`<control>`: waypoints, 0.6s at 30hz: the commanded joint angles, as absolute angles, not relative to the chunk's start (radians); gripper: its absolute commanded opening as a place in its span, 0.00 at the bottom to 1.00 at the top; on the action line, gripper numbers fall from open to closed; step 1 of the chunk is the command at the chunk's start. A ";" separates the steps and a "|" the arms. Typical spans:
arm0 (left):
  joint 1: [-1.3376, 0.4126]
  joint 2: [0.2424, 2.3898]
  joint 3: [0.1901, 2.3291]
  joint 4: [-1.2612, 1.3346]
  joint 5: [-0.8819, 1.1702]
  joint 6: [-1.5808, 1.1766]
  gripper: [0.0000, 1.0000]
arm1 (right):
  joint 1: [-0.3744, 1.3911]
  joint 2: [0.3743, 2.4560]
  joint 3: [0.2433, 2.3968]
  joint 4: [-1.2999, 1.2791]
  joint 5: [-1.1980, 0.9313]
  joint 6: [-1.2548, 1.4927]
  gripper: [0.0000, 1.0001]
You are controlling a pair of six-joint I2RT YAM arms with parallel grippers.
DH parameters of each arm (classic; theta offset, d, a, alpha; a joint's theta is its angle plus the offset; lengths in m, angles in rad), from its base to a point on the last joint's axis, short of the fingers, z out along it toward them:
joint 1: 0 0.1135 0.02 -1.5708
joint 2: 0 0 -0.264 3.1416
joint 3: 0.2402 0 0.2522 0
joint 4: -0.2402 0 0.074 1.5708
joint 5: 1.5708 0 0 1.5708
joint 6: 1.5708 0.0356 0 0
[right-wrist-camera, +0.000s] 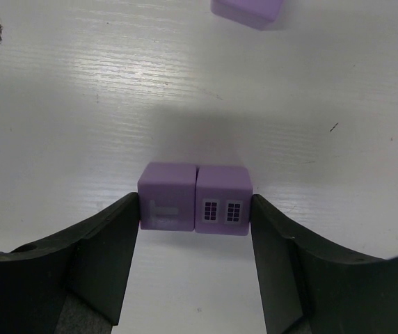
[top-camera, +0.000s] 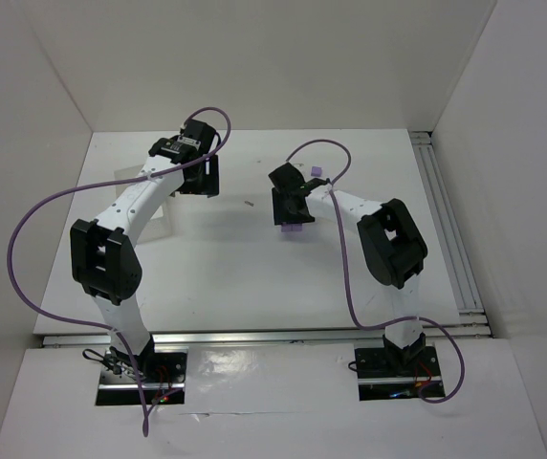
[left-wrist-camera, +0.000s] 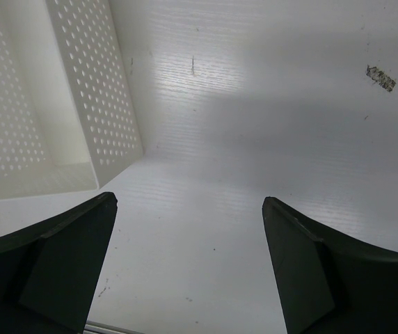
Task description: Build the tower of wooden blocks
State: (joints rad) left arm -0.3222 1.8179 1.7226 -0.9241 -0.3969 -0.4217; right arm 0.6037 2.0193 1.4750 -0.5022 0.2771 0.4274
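Observation:
Two light-purple blocks stand side by side on the white table in the right wrist view, the left one [right-wrist-camera: 168, 195] with a pale bar mark, the right one [right-wrist-camera: 223, 198] printed with two small windows. My right gripper [right-wrist-camera: 195, 209] has a fingertip against each outer side of the pair, shut on them. From above, the pair [top-camera: 294, 229] peeks out under the right gripper [top-camera: 291, 212]. A third purple block [right-wrist-camera: 248, 10] lies apart, farther back [top-camera: 317, 173]. My left gripper [left-wrist-camera: 188, 202] hangs open over bare table [top-camera: 200, 177].
A white perforated tray [left-wrist-camera: 94, 90] sits just left of the left gripper, partly under the left arm [top-camera: 164, 225]. A small dark scrap [left-wrist-camera: 380, 78] lies on the table between the arms [top-camera: 249, 203]. White walls enclose the table on three sides.

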 commanded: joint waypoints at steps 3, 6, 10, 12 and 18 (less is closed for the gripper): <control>-0.325 1.829 1.750 -0.933 -0.416 -0.420 0.99 | 0.614 2.028 1.520 -0.549 0.307 0.468 0.64; -0.325 1.829 1.750 -0.933 -0.416 -0.420 0.99 | 0.623 2.028 1.520 -0.558 0.307 0.488 0.64; -0.325 1.829 1.750 -0.933 -0.416 -0.420 0.99 | 0.623 2.028 1.520 -0.568 0.318 0.511 0.64; -0.325 1.829 1.750 -0.933 -0.416 -0.420 0.99 | 0.632 2.037 1.520 -0.568 0.318 0.522 0.64; -0.325 1.829 1.741 -0.933 -0.416 -0.420 0.99 | 0.632 2.046 1.520 -0.568 0.318 0.531 0.70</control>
State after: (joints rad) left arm -0.3222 1.8179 1.7226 -0.9241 -0.3969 -0.4217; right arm 0.6205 2.0232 1.4818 -0.5179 0.3000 0.5087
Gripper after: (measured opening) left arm 0.988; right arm 0.698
